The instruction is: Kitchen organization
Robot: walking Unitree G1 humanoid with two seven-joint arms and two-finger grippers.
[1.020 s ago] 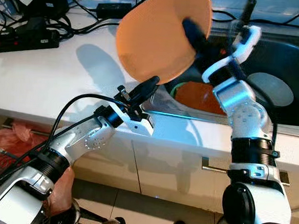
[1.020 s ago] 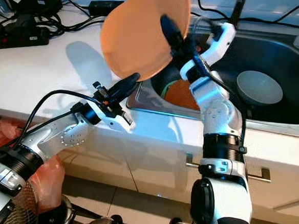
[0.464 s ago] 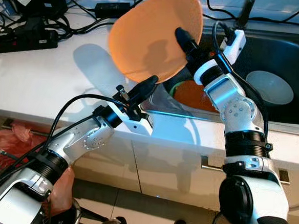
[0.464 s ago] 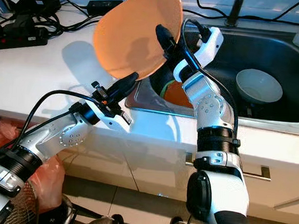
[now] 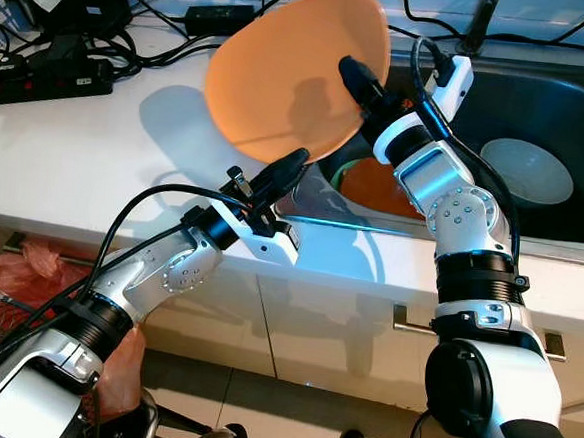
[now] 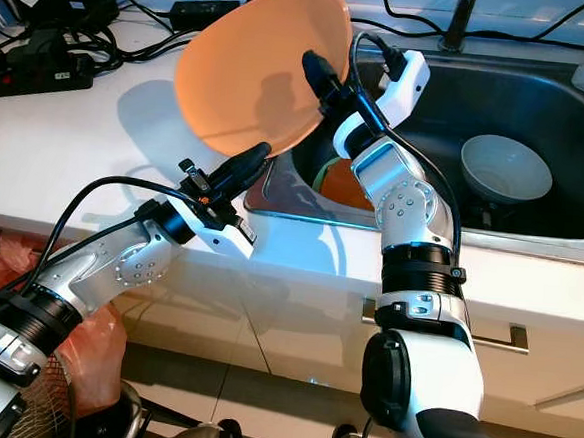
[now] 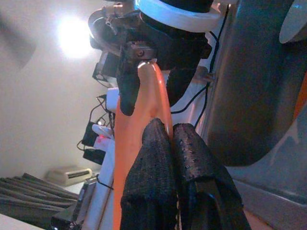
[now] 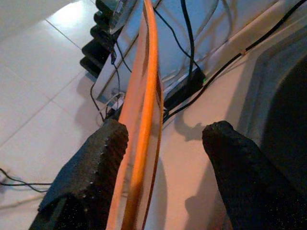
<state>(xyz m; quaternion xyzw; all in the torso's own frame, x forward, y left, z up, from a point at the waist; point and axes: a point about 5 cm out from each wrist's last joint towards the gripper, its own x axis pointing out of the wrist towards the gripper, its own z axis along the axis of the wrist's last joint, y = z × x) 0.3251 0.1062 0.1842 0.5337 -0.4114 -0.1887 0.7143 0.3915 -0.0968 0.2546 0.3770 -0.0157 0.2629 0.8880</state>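
Left gripper [image 5: 294, 165]: we see its two black fingers [image 7: 163, 158] pressed together on the lower rim of the orange plate [image 5: 287, 73], grasping it from below, at the centre of the frame. Right gripper [image 5: 354, 78]: it sits at the plate's right edge, upper centre of the frame; in the right wrist view we see one finger [image 8: 98, 158] just beside the rim and the other well apart from it, so the gripper stands spread wide, released, and we cannot tell whether the near finger touches.

The plate is held tilted on edge in the air above the white surface [image 5: 76, 154], its upper rim near the top of the frame and its lower rim over the surface's front part, beside the left corner of the dark sink [image 5: 570, 108]. We note its shadow on the surface to the left.

In the sink, at the right of the frame, lies a white bowl [image 5: 528, 170]; an orange item [image 5: 390, 186] lies at the sink's left end, partly hidden by the right arm. Black cables and a power strip [image 5: 52, 72] crowd the upper left of the frame; the stretch of surface between them and the plate lies bare.
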